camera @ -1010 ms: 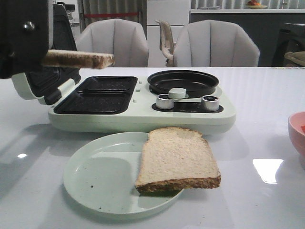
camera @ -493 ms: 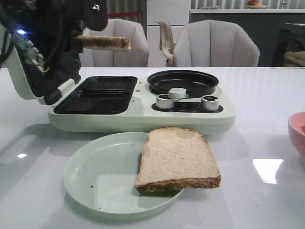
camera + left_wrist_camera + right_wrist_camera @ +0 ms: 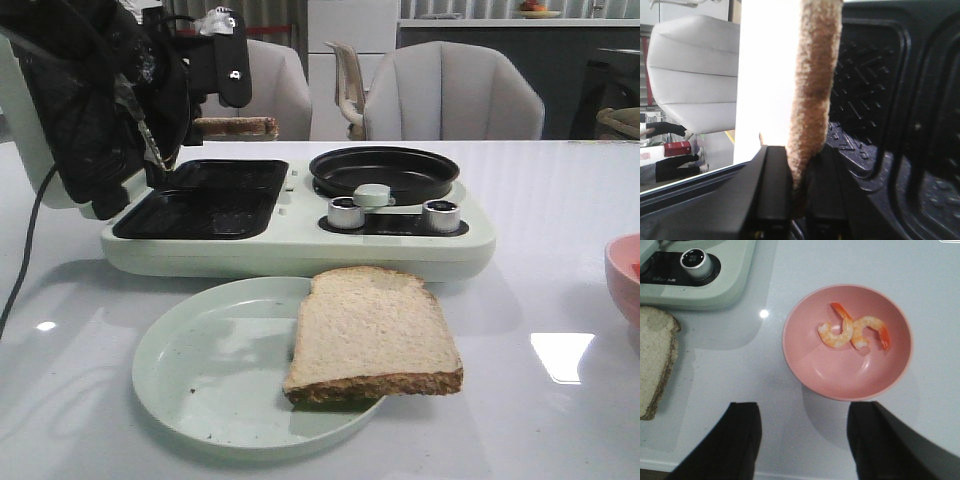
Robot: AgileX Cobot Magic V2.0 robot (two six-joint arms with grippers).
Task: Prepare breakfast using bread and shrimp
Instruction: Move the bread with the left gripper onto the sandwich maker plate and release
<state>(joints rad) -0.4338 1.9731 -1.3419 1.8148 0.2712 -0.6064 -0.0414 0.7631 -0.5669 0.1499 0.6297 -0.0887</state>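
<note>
Left pincer [image 3: 790, 165] clamps bread [image 3: 812, 90] (edge-on).

Left end effector [image 3: 215, 125] with its bread slice [image 3: 238, 126] hangs over the open grill wells [image 3: 205, 198], raised lid [image 3: 60, 130] crowding its outer side; bare tabletop [image 3: 560, 230] lies between appliance [image 3: 300, 240] and pink bowl [image 3: 847, 342], under the spread right end effector [image 3: 805, 440].

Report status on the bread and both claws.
Left claw shut on a bread slice above the sandwich maker. Right claw open, empty, near the shrimp bowl. Nothing in the way.
</note>
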